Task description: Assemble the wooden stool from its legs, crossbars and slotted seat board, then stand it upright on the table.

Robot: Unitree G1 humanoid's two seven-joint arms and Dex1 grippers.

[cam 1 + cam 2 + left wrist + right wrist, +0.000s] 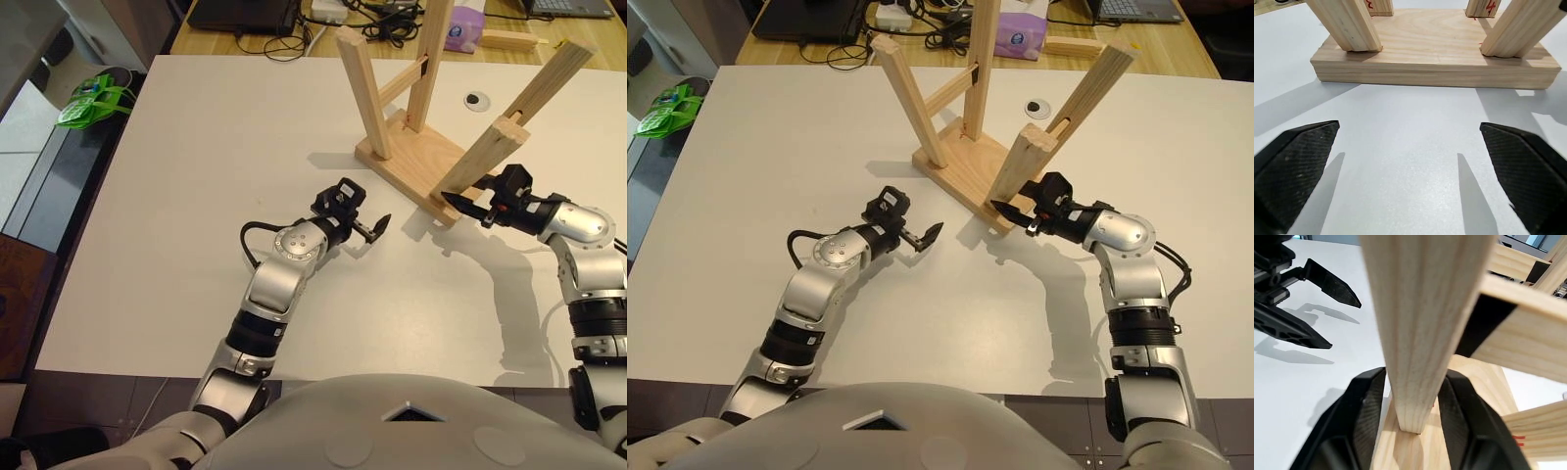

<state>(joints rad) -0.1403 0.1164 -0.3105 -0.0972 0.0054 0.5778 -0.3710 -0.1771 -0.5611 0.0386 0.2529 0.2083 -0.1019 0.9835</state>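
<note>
Table: loads of bare room out at 9 o'clock for the flip.
Left gripper: fingers spread wide, holding nothing, low over the table.
Stool: upside down (legs in the air), seat board at 1 o'clock from those fingers, long axis 10-to-4.
Right gripper: closed on the near leg at its base, so that arm's nearer; table's far edge near at 12.

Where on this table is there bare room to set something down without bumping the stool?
Widest bare stretch: the left half of the table, from its left edge to the upturned stool. A smaller patch lies along the near edge, between the two arms. Crowded: around the stool, where the left pincer hovers open and the right pincer grips a leg.
</note>
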